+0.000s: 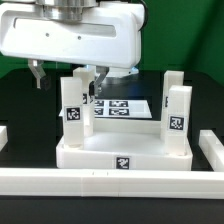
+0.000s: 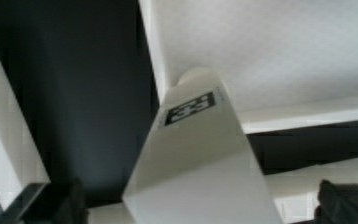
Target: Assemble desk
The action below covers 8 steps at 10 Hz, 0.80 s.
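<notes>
The pincer (image 1: 69, 78) hung wide open over the desk (image 1: 120, 150), its jaws standing either side of an upright leg (image 1: 72, 106) and clamped on nothing; in the wrist view the tagged leg (image 2: 194, 130) rose squarely between the two dark fingertips (image 2: 345, 198), with a gap showing on each side, so no contact could be made out. Directly below the pincer that leg stood at a near corner of the slab (image 1: 120, 158), which lay flat on the black table (image 1: 25, 110) with its sockets facing up; across the slab from the pincer stood a second leg (image 1: 178, 110) at the other near corner, and beyond that a third (image 1: 170, 86); just behind the pincer a fourth tagged post (image 1: 88, 92) appeared to stand, though the arm partly hid it. Farther behind lay the marker board (image 1: 128, 106); in front of the slab, on the side away from the arm, ran a white border rail (image 1: 110, 183).

By the look of it, the step in hand was the seating of the straddled leg, with the rest of the desk well along; whether this leg was fully screwed home cannot be told from either view. The next move would call for the jaws to close evenly on the leg's flat sides, low enough for a firm hold, then a turn about the leg's own axis without tilting it or dragging the slab.
</notes>
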Motion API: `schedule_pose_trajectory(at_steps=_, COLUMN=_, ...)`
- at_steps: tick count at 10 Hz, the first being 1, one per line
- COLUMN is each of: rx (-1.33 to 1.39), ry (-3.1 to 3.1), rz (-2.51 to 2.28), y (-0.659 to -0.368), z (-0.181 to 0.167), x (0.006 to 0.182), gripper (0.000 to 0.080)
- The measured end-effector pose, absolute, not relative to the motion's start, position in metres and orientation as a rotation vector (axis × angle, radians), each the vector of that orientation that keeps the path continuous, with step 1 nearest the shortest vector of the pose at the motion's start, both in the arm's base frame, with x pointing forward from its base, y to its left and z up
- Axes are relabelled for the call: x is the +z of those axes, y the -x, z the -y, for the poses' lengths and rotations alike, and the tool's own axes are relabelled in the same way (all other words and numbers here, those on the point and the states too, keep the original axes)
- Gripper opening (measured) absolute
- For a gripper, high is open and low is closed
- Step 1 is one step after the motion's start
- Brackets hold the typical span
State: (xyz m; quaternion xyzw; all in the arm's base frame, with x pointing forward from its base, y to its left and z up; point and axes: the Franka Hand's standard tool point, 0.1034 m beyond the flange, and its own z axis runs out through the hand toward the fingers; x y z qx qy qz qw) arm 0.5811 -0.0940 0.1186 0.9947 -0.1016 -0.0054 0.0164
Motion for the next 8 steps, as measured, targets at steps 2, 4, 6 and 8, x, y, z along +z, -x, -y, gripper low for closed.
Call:
schedule_pose_trajectory(at_steps=2, rx=-0.012, ry=-3.106, rz=0.111, y=-0.5818, z=0.0938, x=0.1187, gripper=0.0649)
schedule_pose_trajectory(at_steps=4, rx=-0.015, ry=-3.108, rz=-0.077, y=-0.5816, z=0.0936, x=0.1184, gripper=0.0649)
schedule_pose_trajectory(at_steps=6, rx=-0.017, ry=-3.107, rz=-0.072, y=-0.5814, z=0.0940, x=0.1178, gripper=0.0389)
schedule_pose_trajectory(at_steps=8, rx=-0.020, ry=-3.108, rz=-0.045, y=-0.5809, z=0.0945, x=0.1169, gripper=0.0292)
